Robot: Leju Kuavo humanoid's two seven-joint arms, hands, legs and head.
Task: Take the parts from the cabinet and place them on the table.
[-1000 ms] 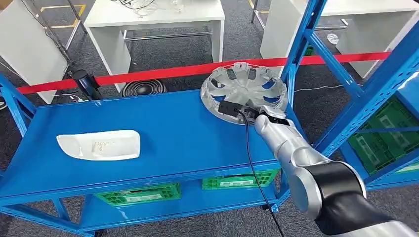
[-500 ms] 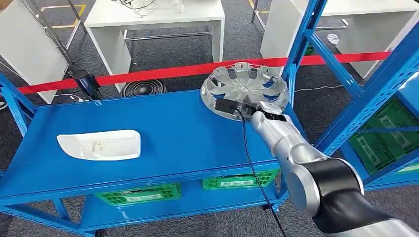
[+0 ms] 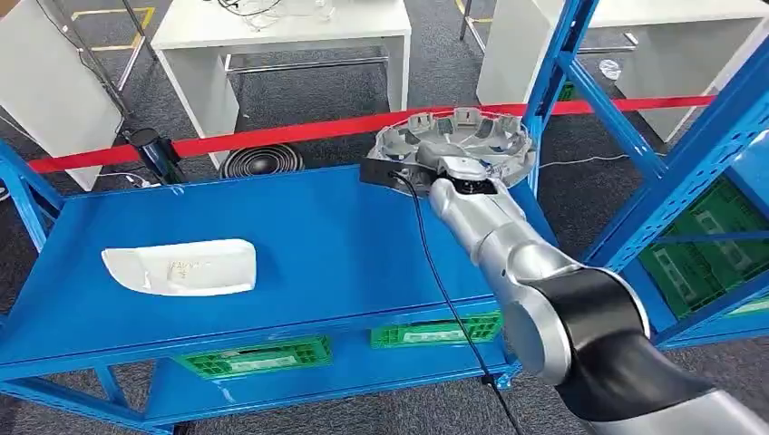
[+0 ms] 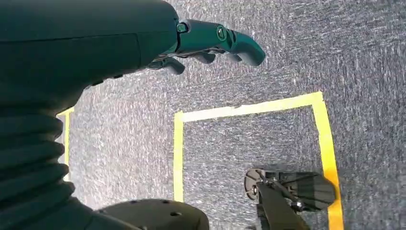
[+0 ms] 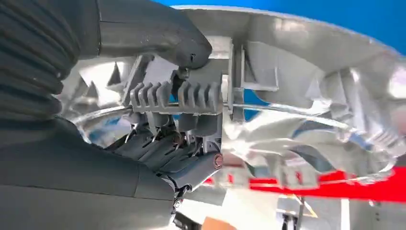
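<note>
A silver wheel cover is lifted at the far right corner of the blue shelf, tipped nearly flat. My right hand grips its near rim. In the right wrist view the thumb presses on the rim of the wheel cover and the fingers curl under it. A white curved part lies on the shelf's left side. My left hand hangs over the carpet floor with its fingers loosely apart and nothing in them.
Blue uprights of the rack stand close to the right of the wheel cover. A red barrier tape runs behind the shelf. White tables stand beyond it. Green crates sit on the lower shelf.
My right hand has raised the wheel cover off the shelf and tipped it from leaning upright toward flat, shifting slightly left.
</note>
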